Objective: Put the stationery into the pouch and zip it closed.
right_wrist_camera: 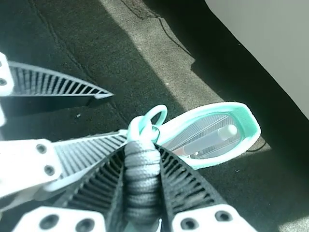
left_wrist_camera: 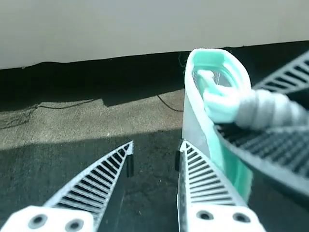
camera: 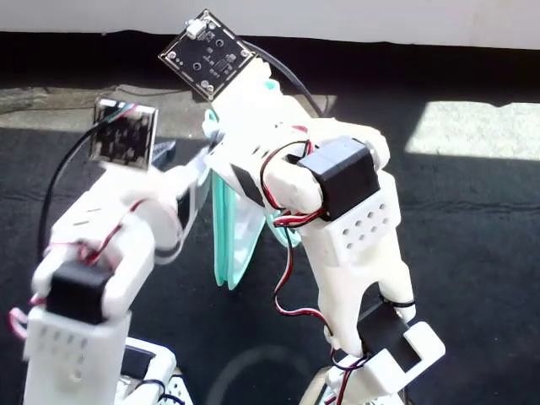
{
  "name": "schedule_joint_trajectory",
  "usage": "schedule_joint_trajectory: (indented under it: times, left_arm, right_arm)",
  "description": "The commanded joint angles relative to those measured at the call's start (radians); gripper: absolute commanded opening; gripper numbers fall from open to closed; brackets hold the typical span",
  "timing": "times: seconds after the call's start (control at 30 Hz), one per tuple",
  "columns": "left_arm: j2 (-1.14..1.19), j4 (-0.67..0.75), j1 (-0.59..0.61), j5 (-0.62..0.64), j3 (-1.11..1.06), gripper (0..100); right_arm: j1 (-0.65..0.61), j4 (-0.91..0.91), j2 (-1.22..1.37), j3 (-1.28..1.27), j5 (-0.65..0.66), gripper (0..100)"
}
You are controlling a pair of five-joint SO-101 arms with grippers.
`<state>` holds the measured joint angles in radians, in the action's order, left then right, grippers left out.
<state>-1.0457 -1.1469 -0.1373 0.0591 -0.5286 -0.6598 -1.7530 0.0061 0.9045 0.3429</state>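
Right wrist view: tool point(right_wrist_camera: 143, 145) on pouch cord point(right_wrist_camera: 141, 176)

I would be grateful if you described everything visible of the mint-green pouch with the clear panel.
The mint-green pouch is soft, with a mint border round a clear ribbed panel; a pale pen shows inside. It stands upright on edge. The right gripper is shut on the grey braided cord tied to its ring pull. The open left gripper has one finger beside its edge; contact is unclear.
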Motion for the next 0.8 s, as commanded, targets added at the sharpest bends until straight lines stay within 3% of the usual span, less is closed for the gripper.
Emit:
schedule_joint_trajectory:
  times: [0.0, 0.1, 0.27, 0.43, 0.77]
  left_arm:
    - [-0.099, -0.130, 0.001, 0.005, 0.076, 19]
    - [-0.180, -0.181, 0.001, 0.005, 0.076, 25]
    - [-0.291, -0.207, -0.005, 0.006, 0.074, 26]
    - [-0.311, -0.199, -0.137, 0.006, 0.070, 25]
    - [-0.139, 0.066, -0.173, 0.005, -0.039, 23]
  right_arm:
    - [-0.001, 0.005, -0.021, -0.004, -0.003, 0.7]
    - [-0.001, 0.044, -0.021, -0.008, -0.003, 0.7]
    - [-0.001, 0.070, -0.021, -0.010, -0.003, 0.7]
    - [-0.002, 0.070, -0.021, -0.010, -0.003, 0.7]
    - [-0.002, 0.064, -0.025, -0.010, -0.003, 0.7]
